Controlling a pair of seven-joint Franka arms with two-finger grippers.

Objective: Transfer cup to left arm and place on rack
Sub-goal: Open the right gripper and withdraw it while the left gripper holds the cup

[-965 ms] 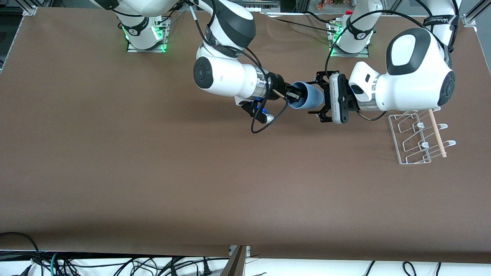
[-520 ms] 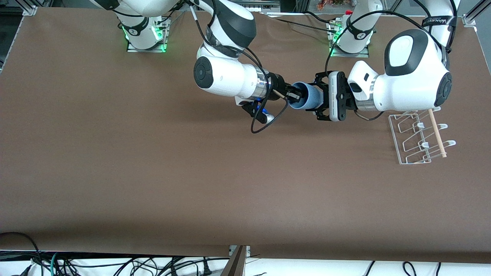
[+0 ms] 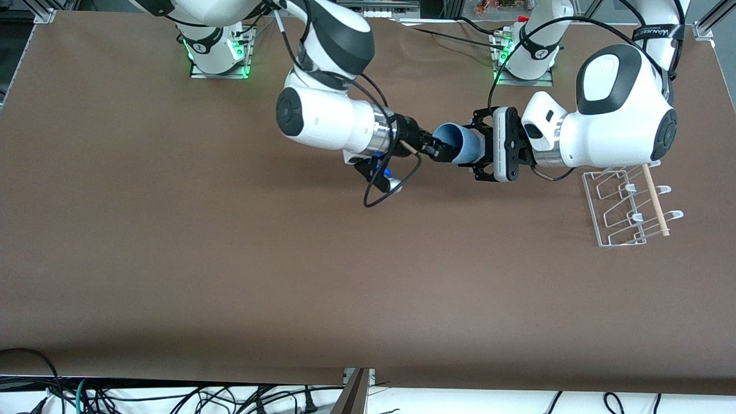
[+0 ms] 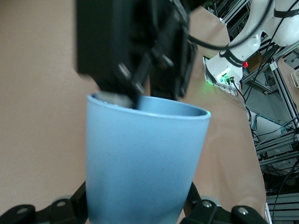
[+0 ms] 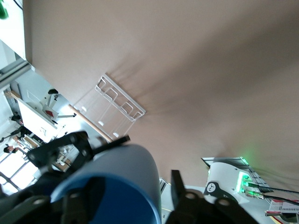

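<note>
The light-blue cup (image 3: pixel 463 146) lies on its side in the air over the table, between the two grippers. My left gripper (image 3: pixel 476 149) is shut on the cup's base end, and the cup (image 4: pixel 145 158) fills the left wrist view. My right gripper (image 3: pixel 438 150) is open at the cup's mouth. One finger is just inside the rim and the other stands clear outside the wall, as the right wrist view (image 5: pixel 128 205) shows. The white wire rack (image 3: pixel 624 207) with its wooden rod (image 3: pixel 655 198) stands on the table at the left arm's end.
A black cable loop (image 3: pixel 388 184) hangs below the right wrist. The arm bases with green lights (image 3: pixel 218 52) stand along the table's edge farthest from the front camera. The rack also shows in the right wrist view (image 5: pixel 114 105).
My left gripper moved in and closed on the cup. My right gripper then opened, and its fingers now sit only at the cup's rim.
</note>
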